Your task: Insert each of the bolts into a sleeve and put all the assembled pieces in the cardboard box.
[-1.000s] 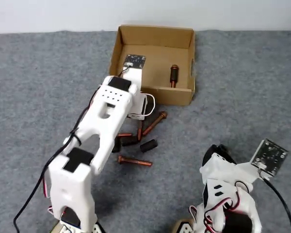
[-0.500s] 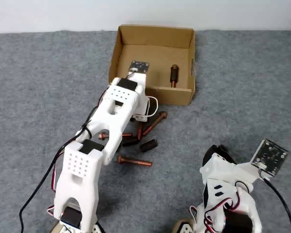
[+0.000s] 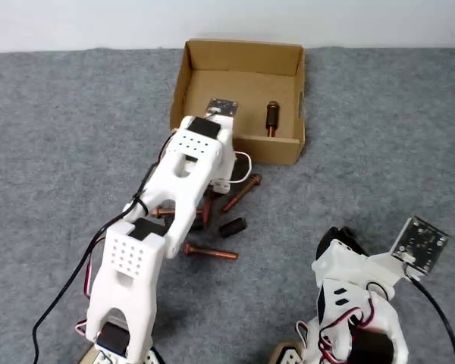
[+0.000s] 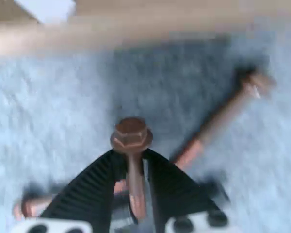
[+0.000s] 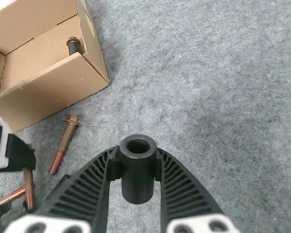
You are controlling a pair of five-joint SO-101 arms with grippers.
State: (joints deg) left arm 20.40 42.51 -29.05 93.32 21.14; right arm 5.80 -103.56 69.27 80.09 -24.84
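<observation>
Found left gripper (image 4: 132, 159) with fingers clamped on a bolt (image 4: 131, 138), head beyond the fingertips, just short of the cardboard box (image 3: 243, 47) at 12 o'clock of the counter (image 3: 387, 152). Found right gripper (image 5: 137, 160) at 5 o'clock, fingers clamped on a sleeve (image 5: 137, 182), open end showing. Noted one assembled piece (image 3: 272, 116) lying in the box. Noted loose bolts (image 3: 210, 252) and a loose sleeve (image 3: 232, 227) near centre, close together.

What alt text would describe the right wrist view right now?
The right claw grips a black sleeve, open bore facing the camera, above grey carpet. Beyond it, a copper bolt lies beside the cardboard box, which holds one assembled piece.
</observation>
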